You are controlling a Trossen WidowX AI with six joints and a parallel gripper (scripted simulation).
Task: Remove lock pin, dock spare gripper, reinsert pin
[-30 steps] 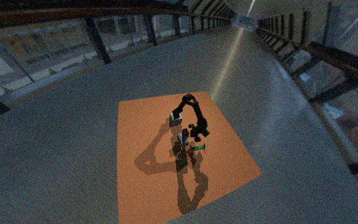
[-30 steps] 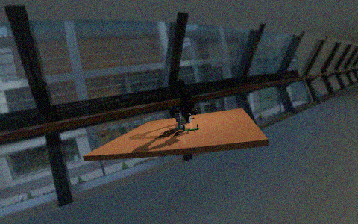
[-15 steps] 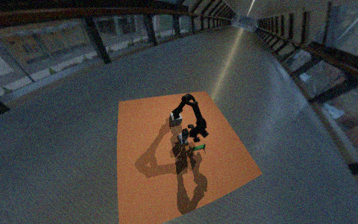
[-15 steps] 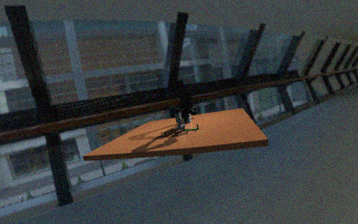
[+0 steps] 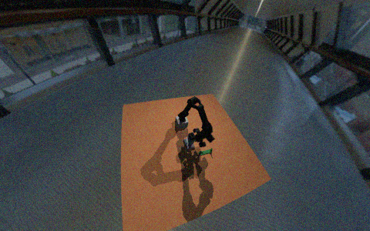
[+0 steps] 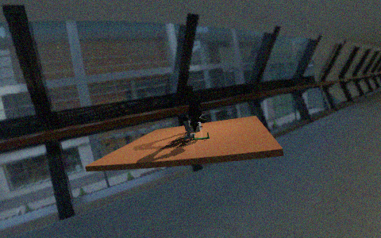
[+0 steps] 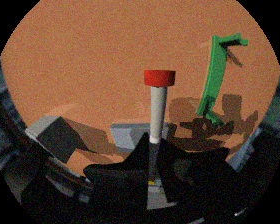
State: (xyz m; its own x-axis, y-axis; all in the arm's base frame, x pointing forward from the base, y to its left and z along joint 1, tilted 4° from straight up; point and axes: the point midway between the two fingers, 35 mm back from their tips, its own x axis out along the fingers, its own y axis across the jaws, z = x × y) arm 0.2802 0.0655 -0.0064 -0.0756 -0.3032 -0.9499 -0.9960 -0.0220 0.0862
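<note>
Red-capped lock pin (image 7: 157, 106) is pinched between the fingers of the gripper (image 7: 152, 156) and held over the orange board (image 7: 91, 43), apparently pulled free, while docking the green-marked spare gripper (image 7: 213, 79) nearby and re-pinning it seem left to do.

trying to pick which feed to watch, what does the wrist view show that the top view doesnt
Only the wrist view: the claw is shut on a white pin with a red cap, and a grey block lies to the left. Only the top view: the whole black arm, its long shadow, the edges of the orange table and the glazed walkway around it. Both: the green bracket standing on the orange surface beside the claw.
</note>
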